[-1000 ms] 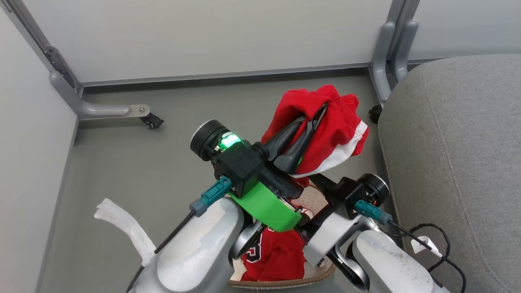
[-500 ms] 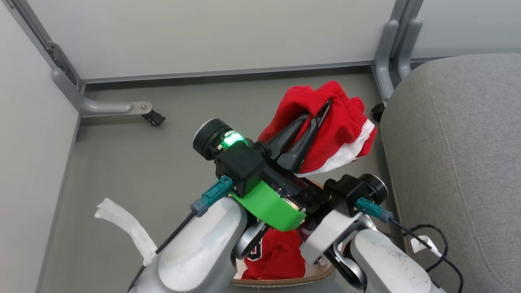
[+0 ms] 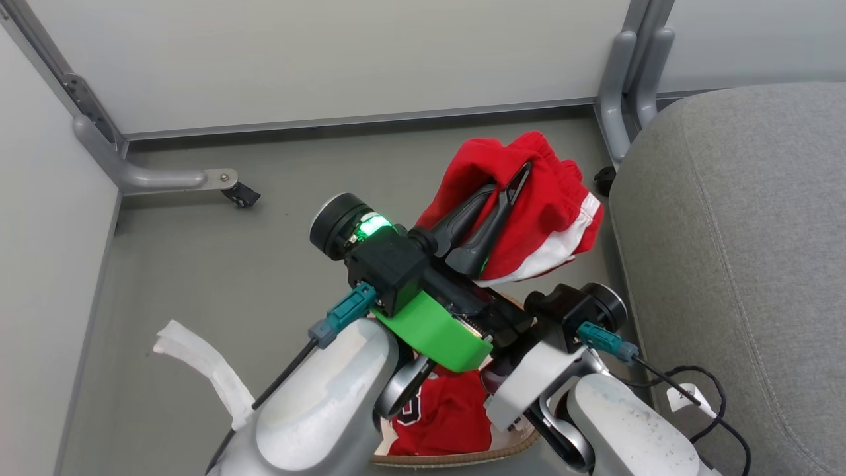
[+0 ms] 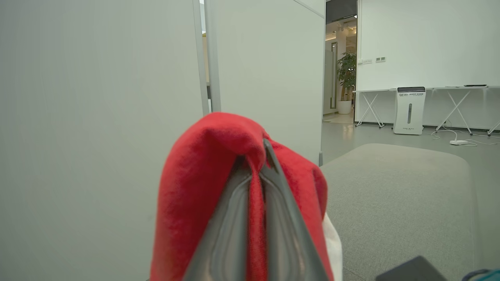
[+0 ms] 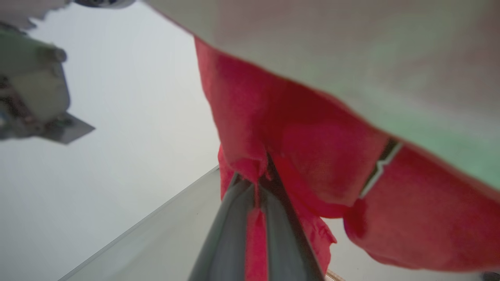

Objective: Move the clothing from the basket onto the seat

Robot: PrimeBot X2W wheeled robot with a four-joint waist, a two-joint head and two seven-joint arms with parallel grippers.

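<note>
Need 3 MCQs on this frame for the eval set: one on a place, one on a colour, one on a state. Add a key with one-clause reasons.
1. Where is the jersey?
A. in the basket
B. on the seat
C. on a shelf

2. What colour is the trim on the shorts?
A. blue
B. white
C. yellow

3. What state is the left gripper in?
A. open and empty
B. shut on a basket handle
C. shut on the shorts

Key:
1 A: in the head view the jersey lies inside the basket's rim, apart from the seat.
2 B: a white band runs along the shorts' lower edge.
3 C: the left wrist view shows red cloth pinched between its closed fingers.
</note>
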